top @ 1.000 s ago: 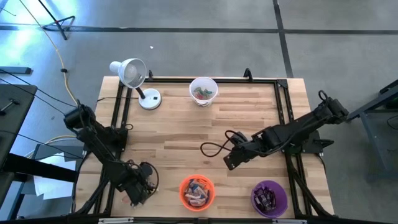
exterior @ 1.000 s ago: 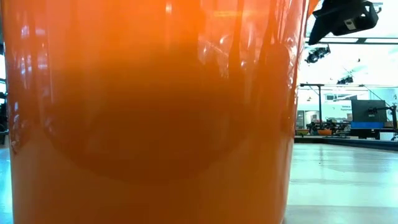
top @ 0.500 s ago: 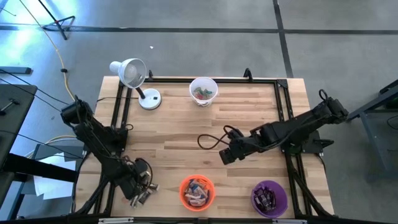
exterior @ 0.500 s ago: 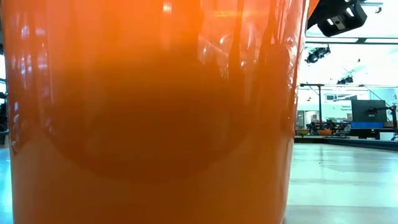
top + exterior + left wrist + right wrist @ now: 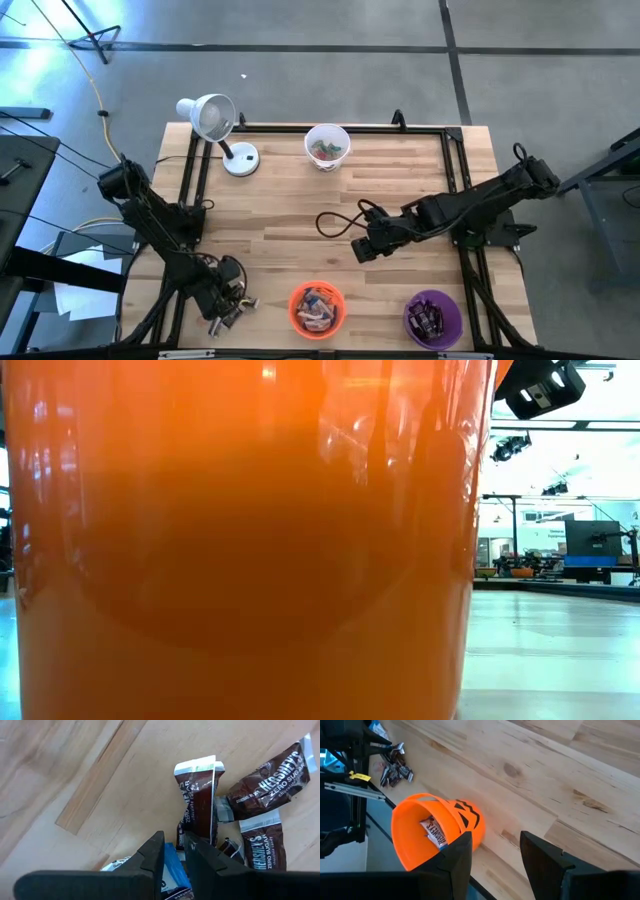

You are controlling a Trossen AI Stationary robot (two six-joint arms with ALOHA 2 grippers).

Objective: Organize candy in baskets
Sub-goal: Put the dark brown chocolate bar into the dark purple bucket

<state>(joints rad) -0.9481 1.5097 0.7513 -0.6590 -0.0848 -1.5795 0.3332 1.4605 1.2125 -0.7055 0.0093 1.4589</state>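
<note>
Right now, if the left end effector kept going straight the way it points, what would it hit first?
Most likely the blue-wrapped candy between its fingertips, in the pile of dark brown wrapped bars. The left end effector is nearly shut; depth is unclear.

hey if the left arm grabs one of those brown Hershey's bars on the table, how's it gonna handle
Probably light and a bit slippery: the brown Hershey's bar has a glossy, crinkled wrapper. Its flat sealed ends look floppy, so a grip there may slide off; the middle seems firmer. It lies against other candy, so lifting it could drag neighbours. The left gripper sits right over the pile.
</note>
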